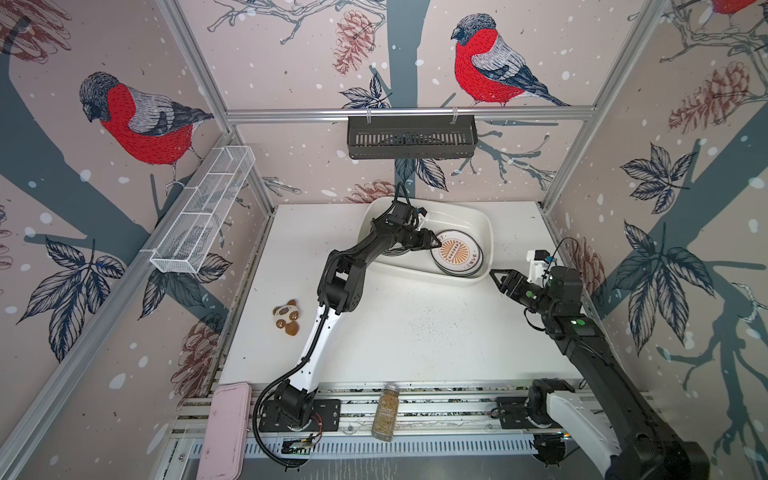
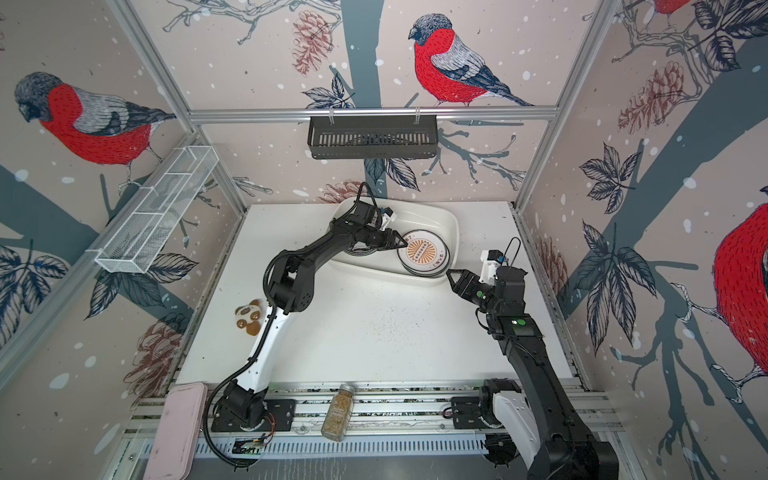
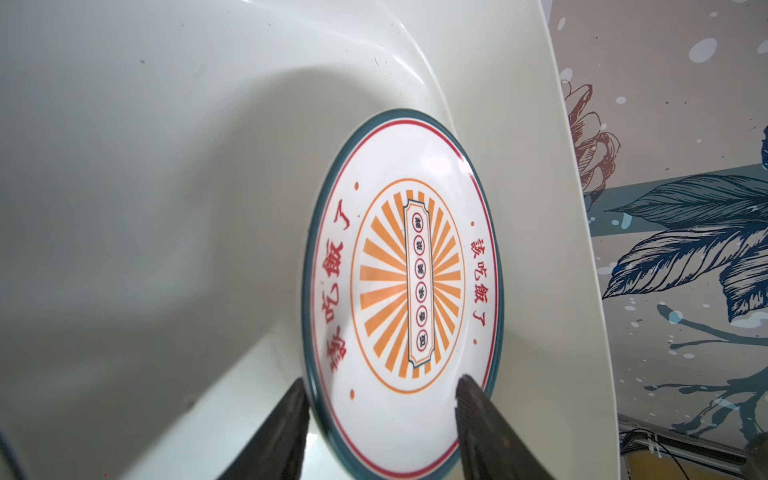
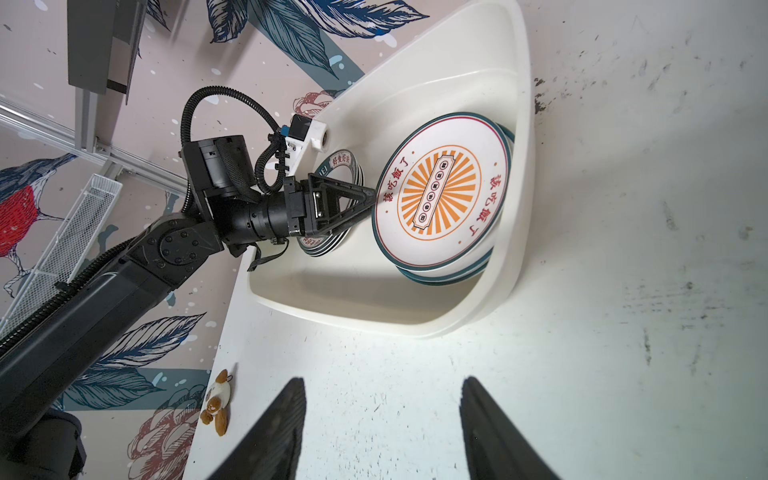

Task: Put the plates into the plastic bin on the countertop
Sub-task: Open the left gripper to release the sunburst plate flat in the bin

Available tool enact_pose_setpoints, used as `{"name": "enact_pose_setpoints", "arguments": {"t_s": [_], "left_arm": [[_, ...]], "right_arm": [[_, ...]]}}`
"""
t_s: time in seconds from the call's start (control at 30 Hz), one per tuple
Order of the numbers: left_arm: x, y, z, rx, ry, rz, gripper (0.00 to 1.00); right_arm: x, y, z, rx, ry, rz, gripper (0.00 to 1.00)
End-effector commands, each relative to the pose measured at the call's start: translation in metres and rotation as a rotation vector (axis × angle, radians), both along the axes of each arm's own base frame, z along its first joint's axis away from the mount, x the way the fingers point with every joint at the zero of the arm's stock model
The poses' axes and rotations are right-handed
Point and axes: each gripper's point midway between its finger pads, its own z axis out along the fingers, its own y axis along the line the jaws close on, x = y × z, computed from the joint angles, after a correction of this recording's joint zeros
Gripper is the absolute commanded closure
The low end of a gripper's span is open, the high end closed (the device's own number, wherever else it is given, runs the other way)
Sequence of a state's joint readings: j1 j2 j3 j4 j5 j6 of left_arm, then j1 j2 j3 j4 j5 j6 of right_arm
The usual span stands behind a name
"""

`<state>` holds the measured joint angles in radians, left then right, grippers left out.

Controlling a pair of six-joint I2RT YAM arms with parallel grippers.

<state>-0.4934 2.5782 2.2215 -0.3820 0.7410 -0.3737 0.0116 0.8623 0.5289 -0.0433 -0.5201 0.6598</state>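
The white worktop carries the plastic bin against its back edge. Inside lies a stack of plates with an orange sunburst one uppermost. Only the right wrist view shows a second, dark-rimmed stack beside it, under the left arm, which mostly hides it in both top views. The left claw hangs at the top plate's rim, its fingers parted and gripping nothing. The right claw hovers released just outside the bin.
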Motion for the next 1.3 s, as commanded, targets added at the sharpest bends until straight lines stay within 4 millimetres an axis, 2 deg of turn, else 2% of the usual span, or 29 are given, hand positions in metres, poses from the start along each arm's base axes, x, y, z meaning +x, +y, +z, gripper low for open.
{"name": "enact_pose_setpoints", "arguments": {"t_s": [0.0, 0.2, 0.43, 0.73, 1.1, 1.27], "left_arm": [[-0.004, -0.007, 0.016, -0.032, -0.033, -0.032, 0.39], [-0.009, -0.012, 0.020, -0.029, -0.043, -0.047, 0.38], [-0.013, -0.015, 0.016, -0.003, -0.049, -0.049, 0.35], [-0.010, -0.009, 0.017, 0.067, -0.098, -0.033, 0.32], [-0.004, -0.001, 0.036, 0.115, -0.173, -0.007, 0.27], [-0.004, 0.007, 0.066, 0.146, -0.257, -0.012, 0.25]], "right_arm": [[0.003, 0.001, 0.009, 0.010, -0.035, 0.001, 0.39], [0.002, 0.001, 0.010, 0.012, -0.039, 0.001, 0.39], [0.000, 0.001, 0.010, 0.011, -0.041, 0.002, 0.39], [-0.001, 0.000, 0.011, 0.010, -0.045, 0.001, 0.39], [-0.002, -0.003, 0.014, 0.002, -0.058, -0.010, 0.37], [0.005, -0.010, 0.022, -0.012, -0.085, -0.041, 0.31]]}}
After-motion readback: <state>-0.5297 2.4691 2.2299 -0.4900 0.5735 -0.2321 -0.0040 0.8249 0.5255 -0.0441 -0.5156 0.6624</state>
